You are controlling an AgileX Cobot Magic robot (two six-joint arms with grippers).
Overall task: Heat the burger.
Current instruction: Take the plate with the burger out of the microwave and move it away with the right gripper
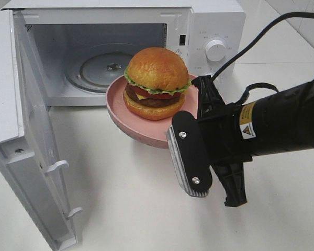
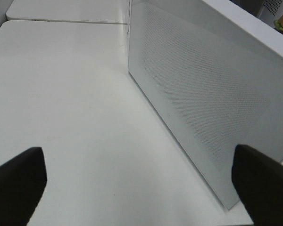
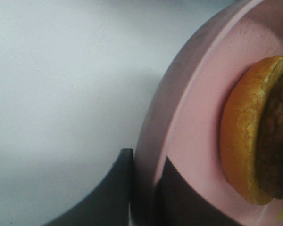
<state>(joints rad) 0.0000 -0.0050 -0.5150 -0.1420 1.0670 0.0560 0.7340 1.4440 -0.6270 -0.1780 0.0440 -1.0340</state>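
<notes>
The white desk (image 1: 131, 193) carries a boxy white microwave (image 1: 209, 31) whose door (image 1: 26, 130) hangs wide open toward 6 o'clock. Inside, the clear round glass turntable (image 1: 102, 67) lies at about 10 o'clock from the right tool (image 1: 191, 112), so that arm is judged much the nearer for loading. The smooth pink plate (image 1: 141, 125) is held off the desk just before the opening, with the right tool pinched closed on its rim at the 4 o'clock side. On it sits the burger (image 1: 156, 82): glossy golden bun, frilly green lettuce, dark patty. The left tool (image 2: 141, 183) stands wide open and empty, beside the door's perforated outer face.
</notes>
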